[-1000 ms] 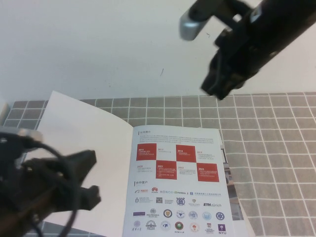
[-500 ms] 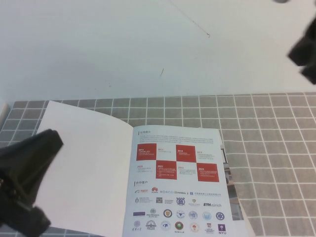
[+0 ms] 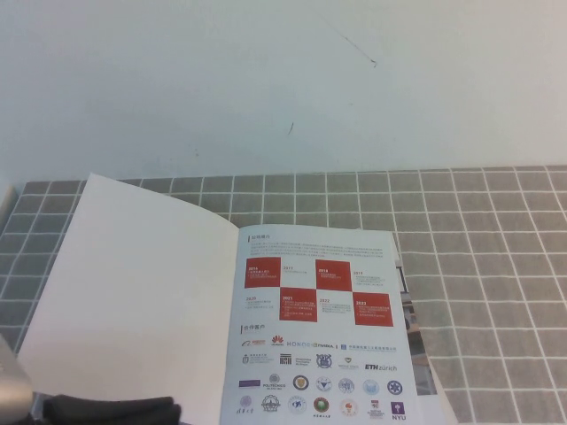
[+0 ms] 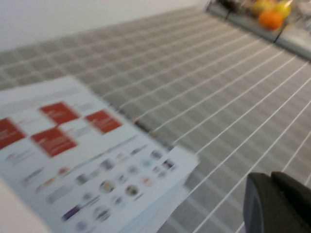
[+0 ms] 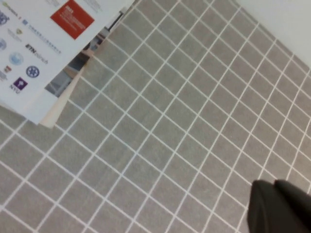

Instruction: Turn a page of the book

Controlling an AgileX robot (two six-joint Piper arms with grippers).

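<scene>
Nearest, the left tool hangs well above the front edge of the table, close to the near left corner of the book. It is pressed together. Any sweep lower down could snag the front edge of the page and drag or crease it.

The page lies turned over to the left, white face up, and its far corner looks raised off the cloth. It is glossy and stapled, so I judge it could spring back over the spine with nothing pressing it flat.

The inner sheet on the right carries red and white squares with figures too small to read. Below them are rows of logos: "HONOR", "ETH zürich" and, at the near right corner, "NYU". The heading lines are Chinese and I cannot read them.

A second brochure pokes out from under the right edge. The book may slide on it if nudged.

The right tool hangs over the grid cloth to the right of the book, well apart from it, pressed together and holding nothing.

Beyond the cloth is the bare white table. Far off in the left wrist view, something orange sits in a tray.
</scene>
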